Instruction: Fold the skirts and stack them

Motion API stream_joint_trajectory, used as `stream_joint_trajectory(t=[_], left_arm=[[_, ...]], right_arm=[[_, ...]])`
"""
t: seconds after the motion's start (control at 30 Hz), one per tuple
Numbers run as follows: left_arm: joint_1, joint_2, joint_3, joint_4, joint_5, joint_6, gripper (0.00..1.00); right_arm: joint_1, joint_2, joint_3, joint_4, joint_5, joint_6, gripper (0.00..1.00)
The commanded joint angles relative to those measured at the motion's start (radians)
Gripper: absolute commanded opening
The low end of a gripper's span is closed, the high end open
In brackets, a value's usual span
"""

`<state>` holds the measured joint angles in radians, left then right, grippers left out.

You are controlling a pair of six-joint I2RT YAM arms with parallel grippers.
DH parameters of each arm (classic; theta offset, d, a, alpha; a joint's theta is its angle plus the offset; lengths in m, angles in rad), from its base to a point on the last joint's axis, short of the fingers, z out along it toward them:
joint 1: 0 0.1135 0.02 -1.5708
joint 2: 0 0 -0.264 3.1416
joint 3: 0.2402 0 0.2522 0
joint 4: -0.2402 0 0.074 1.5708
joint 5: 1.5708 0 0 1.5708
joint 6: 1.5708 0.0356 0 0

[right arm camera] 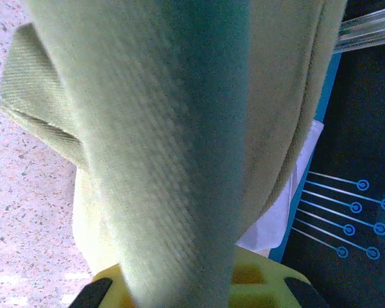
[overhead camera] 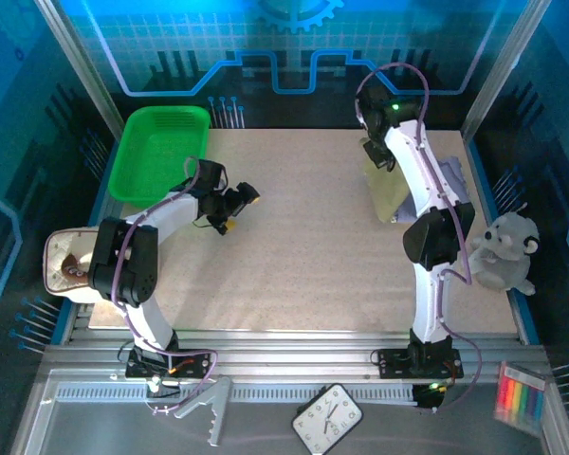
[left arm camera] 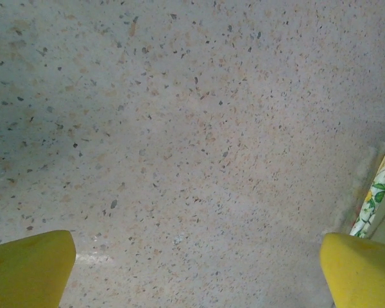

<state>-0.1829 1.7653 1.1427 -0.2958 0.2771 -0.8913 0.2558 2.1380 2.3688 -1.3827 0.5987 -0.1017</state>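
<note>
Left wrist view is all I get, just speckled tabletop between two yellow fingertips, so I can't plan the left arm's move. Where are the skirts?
Observer: The right gripper is shut on the olive-tan skirt, which hangs from it at the table's far right.
Operator: And the lavender one?
Observer: The lavender skirt lies just right of the right arm, partly hidden by it.
Operator: Anything close to my gripper?
Observer: The left gripper is open over bare table; a green basket sits in the far left corner.
</note>
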Motion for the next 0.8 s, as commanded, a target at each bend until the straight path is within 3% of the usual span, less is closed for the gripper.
stream_joint_trajectory(t=[0.0, 0.17, 0.5, 0.77], left_arm=[[0.008, 0.017, 0.032, -0.031, 0.016, -0.007, 0.99], [0.008, 0.019, 0.035, -0.04, 0.018, -0.008, 0.99], [0.006, 0.017, 0.02, -0.032, 0.019, -0.026, 0.99], [0.005, 0.015, 0.039, -0.068, 0.011, -0.018, 0.99]], right_arm=[[-0.023, -0.001, 0.054, -0.066, -0.024, 0.0, 0.0], [-0.08, -0.041, 0.06, -0.105, -0.175, -0.015, 0.0], [-0.24, -0.031, 0.046, -0.051, -0.319, -0.049, 0.0], [-0.419, -0.044, -0.029, 0.04, -0.63, -0.148, 0.0]])
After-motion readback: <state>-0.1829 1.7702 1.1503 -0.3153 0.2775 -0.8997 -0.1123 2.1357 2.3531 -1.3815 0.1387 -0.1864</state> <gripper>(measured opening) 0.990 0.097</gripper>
